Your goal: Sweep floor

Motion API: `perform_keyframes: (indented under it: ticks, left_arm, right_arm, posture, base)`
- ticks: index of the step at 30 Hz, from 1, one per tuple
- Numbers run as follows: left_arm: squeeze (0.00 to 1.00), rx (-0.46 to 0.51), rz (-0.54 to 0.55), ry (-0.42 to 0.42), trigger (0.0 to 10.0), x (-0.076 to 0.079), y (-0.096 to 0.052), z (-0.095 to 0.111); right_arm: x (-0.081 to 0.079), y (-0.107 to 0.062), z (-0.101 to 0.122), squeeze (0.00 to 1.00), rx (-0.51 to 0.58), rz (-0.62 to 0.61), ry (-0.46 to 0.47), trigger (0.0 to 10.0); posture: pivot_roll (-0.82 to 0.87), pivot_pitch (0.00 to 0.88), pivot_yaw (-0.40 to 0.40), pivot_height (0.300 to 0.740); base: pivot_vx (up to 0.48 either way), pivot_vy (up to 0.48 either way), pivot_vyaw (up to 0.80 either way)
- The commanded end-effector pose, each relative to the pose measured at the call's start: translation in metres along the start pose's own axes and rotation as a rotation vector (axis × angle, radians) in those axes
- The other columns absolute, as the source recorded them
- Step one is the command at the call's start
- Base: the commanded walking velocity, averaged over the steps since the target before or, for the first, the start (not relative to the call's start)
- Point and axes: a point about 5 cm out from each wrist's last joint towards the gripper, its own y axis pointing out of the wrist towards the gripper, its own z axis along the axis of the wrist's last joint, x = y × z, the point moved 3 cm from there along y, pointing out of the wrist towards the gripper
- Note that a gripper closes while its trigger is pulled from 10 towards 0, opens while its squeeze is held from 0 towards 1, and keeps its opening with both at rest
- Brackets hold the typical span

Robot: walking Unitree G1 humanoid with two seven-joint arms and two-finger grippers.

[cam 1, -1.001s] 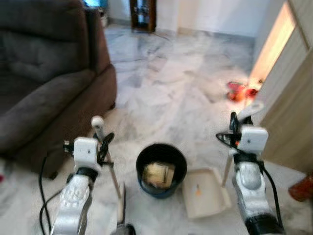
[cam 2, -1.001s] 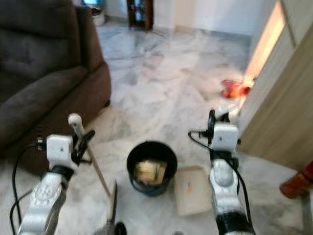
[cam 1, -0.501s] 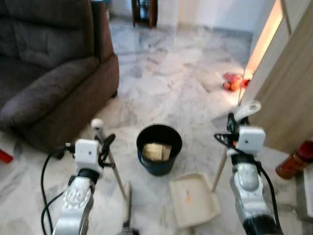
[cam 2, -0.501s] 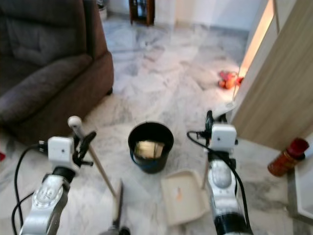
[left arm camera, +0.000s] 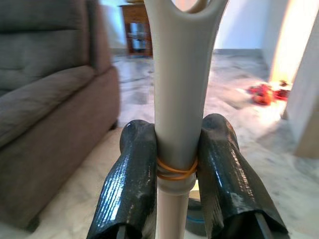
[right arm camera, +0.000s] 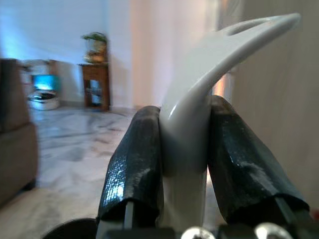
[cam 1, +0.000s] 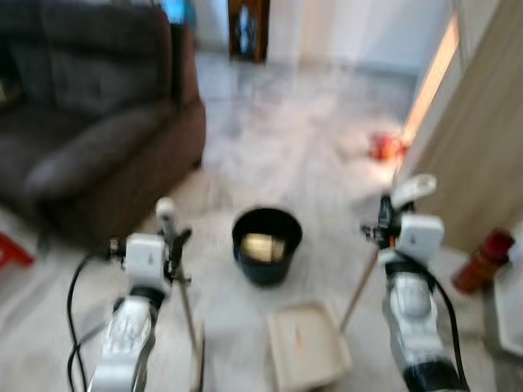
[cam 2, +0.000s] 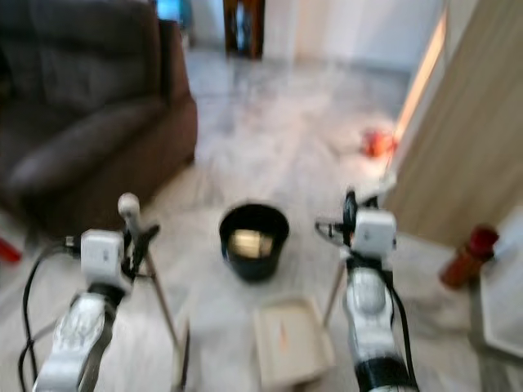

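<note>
Grey-white marble floor (cam 1: 286, 155) spreads ahead of the robot, blurred in both eye views. On it, between the two arms, stands a black bucket (cam 1: 266, 245) with something pale inside, and just in front of it, nearer the robot, lies a cream dustpan (cam 1: 304, 353), its long handle (cam 1: 359, 286) rising at a slant to the right gripper (right arm camera: 183, 149). The jaws there pinch the pale, curved handle top, one black finger pressed on each side. The left gripper (left arm camera: 177, 169) holds the broom handle (left arm camera: 179, 99) the same way, jaws pinching the grey-white shaft just above an orange rubber band (left arm camera: 175, 172); the broom's stick (cam 1: 186, 314) runs down toward the floor in front of the robot, beside the bucket's left side. A dark brown sofa (cam 1: 98, 139) stands along the left part of the floor, well apart from the bucket. To the right, a light wooden panel (cam 1: 482, 155) rises, with a red bottle-like object (cam 1: 478, 261) at its foot and small red things (cam 1: 384, 145) lying on the floor farther back. A dark wooden cabinet (cam 1: 247, 28) stands at the far wall.
</note>
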Motion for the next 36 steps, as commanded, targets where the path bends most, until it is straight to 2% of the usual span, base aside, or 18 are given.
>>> perform_keyframes:
  ticks: [1,10,26,36]
  left_arm:
    - [0.00,0.056,-0.016,0.013,10.0,0.0037,0.0067,0.0144]
    - [0.00,0.049,-0.018,0.033,10.0,0.0039,0.0087,0.0132]
    - [0.00,0.049,-0.017,0.042,10.0,0.0046,0.0096,0.0136]
    - [0.00,0.048,-0.022,0.046,10.0,0.0050,0.0095,0.0138]
  right_arm:
    - [0.0042,0.0054,0.0081,0.00,0.036,-0.001,-0.015,10.0]
    - [0.0047,0.0056,0.0066,0.00,0.025,-0.002,-0.017,10.0]
    - [0.0042,0.0057,0.0049,0.00,0.015,-0.004,-0.022,10.0]
    - [0.0038,0.0057,0.0052,0.00,0.014,-0.005,-0.021,10.0]
  posture:
    - [0.06,0.036,-0.006,0.740]
    - [0.06,0.030,-0.007,0.740]
    - [0.06,0.022,-0.006,0.740]
    - [0.06,0.031,-0.005,0.740]
  base:
    - [0.000,0.000,-0.80]
    - [0.000,0.000,-0.80]
    - [0.000,-0.324,-0.80]
    - [0.000,0.000,-0.80]
